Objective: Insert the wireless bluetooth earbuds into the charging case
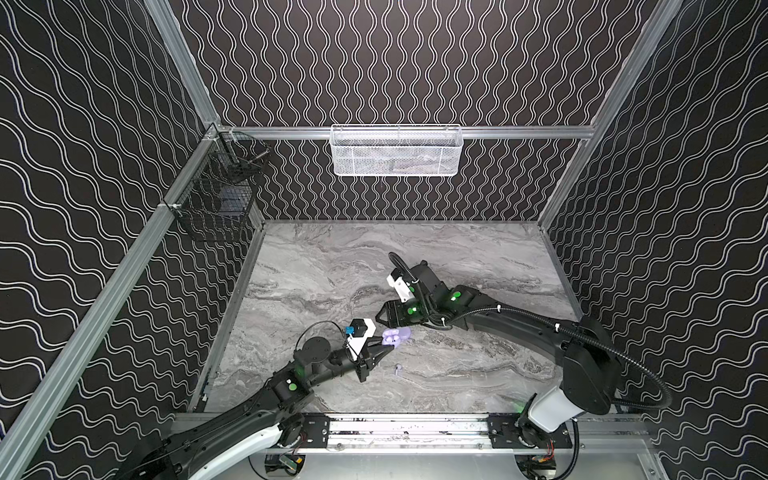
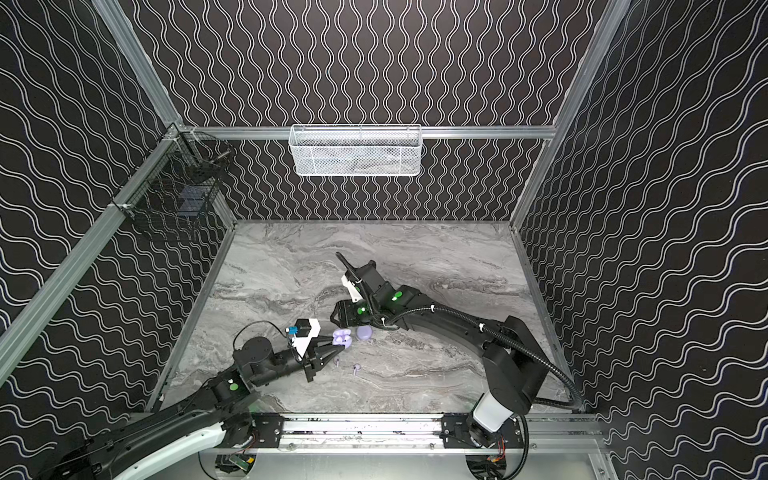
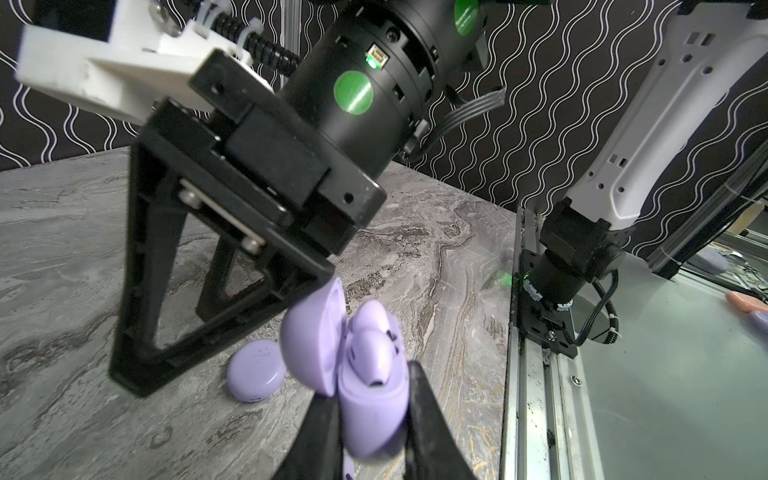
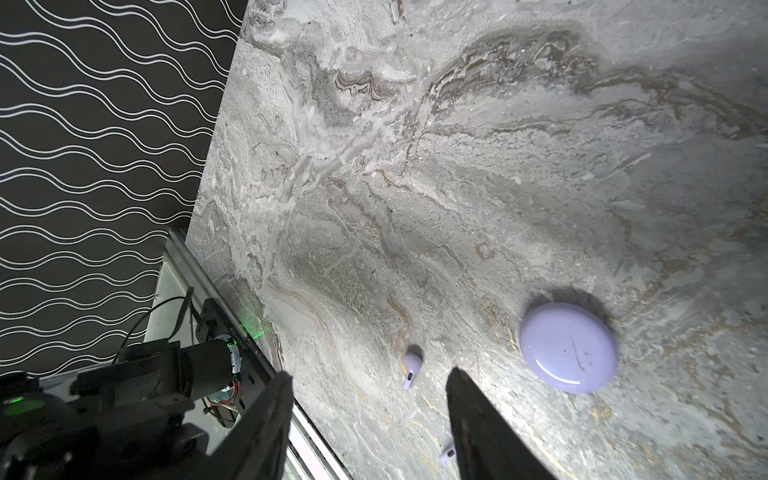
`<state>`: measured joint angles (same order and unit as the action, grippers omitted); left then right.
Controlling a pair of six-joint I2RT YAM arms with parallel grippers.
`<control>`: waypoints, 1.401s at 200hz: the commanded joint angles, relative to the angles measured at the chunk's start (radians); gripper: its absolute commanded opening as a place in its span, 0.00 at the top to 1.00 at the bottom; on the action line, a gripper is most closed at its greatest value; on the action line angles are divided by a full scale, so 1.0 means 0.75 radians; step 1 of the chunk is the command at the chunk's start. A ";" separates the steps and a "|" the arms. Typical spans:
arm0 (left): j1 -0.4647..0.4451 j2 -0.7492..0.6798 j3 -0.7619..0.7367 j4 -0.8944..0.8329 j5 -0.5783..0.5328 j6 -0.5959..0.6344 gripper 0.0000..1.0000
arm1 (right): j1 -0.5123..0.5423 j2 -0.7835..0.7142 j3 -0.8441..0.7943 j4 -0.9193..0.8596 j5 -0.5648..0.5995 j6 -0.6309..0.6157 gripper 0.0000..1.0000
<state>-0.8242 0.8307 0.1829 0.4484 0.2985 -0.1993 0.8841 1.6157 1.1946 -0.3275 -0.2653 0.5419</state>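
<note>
- Your left gripper [image 3: 368, 390] is clenched on the open charging case [image 3: 365, 419]. The case is tilted, two earbuds [image 3: 370, 353] sit in it, and it is mid-worktop [image 1: 457, 257], nearer the front edge.
- Your right gripper [image 4: 370, 374] hangs with jaws apart, grasping nothing.
- A loose earbud [image 4: 411, 368] lies below it; another earbud [image 4: 448, 453] is half hidden behind a finger.
- A closed case [image 4: 567, 347] lies near them.

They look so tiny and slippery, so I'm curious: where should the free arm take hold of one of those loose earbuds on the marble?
Probably from straight above, jaws closing across the rounded head of the loose earbud. It lies flat on the table, stem along the surface, so only its narrow sides offer opposing faces.
</note>
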 commanded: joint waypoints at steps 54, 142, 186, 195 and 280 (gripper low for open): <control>0.003 -0.033 0.008 0.038 -0.065 0.033 1.00 | 0.024 -0.029 -0.038 -0.015 -0.018 0.011 0.39; 0.003 -0.087 -0.005 0.009 -0.095 0.035 1.00 | 0.048 -0.048 -0.057 0.009 -0.036 0.019 0.39; 0.002 -0.107 -0.006 -0.007 -0.114 0.036 1.00 | 0.059 -0.039 -0.070 -0.003 -0.061 0.017 0.39; 0.003 -0.116 -0.008 -0.010 -0.121 0.036 1.00 | 0.061 -0.045 -0.076 -0.005 -0.063 0.016 0.39; 0.003 -0.148 -0.015 -0.026 -0.152 0.041 1.00 | 0.065 -0.082 -0.137 -0.017 -0.100 0.019 0.40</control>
<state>-0.8253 0.7250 0.1677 0.3141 0.2943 -0.1814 0.9226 1.5612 1.1011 -0.2520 -0.2672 0.5674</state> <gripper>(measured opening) 0.207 0.604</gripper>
